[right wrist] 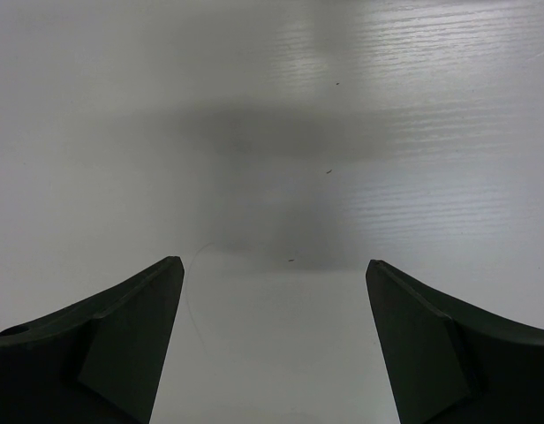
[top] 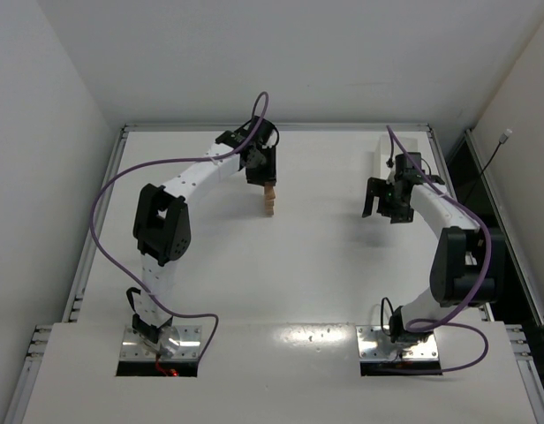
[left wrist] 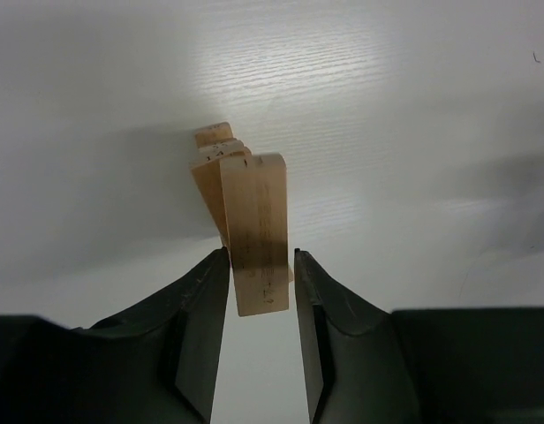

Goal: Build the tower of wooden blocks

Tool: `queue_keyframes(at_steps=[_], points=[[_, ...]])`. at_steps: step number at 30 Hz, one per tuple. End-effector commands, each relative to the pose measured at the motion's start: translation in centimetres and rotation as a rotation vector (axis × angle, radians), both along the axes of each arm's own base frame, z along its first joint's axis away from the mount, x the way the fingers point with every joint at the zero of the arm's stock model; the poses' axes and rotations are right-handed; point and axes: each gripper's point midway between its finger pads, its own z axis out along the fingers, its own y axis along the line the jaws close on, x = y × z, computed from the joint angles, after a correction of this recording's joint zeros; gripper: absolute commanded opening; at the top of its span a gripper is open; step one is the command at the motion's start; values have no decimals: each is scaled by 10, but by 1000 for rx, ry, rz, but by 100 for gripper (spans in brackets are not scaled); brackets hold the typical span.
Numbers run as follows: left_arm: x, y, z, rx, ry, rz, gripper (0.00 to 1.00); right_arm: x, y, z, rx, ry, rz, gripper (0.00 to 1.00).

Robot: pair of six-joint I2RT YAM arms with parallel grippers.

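Observation:
The tower [top: 269,205] is a short stack of tan wood blocks at the middle back of the table. In the left wrist view its top block [left wrist: 256,230] lies between my fingers, with the lower blocks [left wrist: 210,159] fanned slightly behind it. My left gripper [top: 261,179] hangs right over the tower. Its jaws [left wrist: 261,256] are narrowly open around the top block, and a thin gap shows at the right finger [left wrist: 329,309]. My right gripper [top: 383,201] is wide open and empty [right wrist: 274,265] above bare table. No loose blocks show.
A pale white tray [top: 381,159] lies at the back right, just beyond my right gripper. A metal frame [top: 100,221] edges the table, with white walls close behind and on both sides. Purple cables loop off both arms.

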Motion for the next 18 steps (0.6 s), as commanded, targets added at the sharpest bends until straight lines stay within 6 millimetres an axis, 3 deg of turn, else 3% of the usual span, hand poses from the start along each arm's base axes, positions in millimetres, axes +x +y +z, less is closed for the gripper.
queue_keyframes(at_steps=[1,10,14,18], points=[[6,3,27,-40,-60,10,32,17,4,13,10,-57,11,81],[7,9,23,-15,-64,38,36,19,6,13,18,-57,16,81],[10,9,24,-12,-76,44,46,22,8,14,28,-67,21,81],[11,15,42,-2,-123,45,55,26,24,19,50,-89,86,81]])
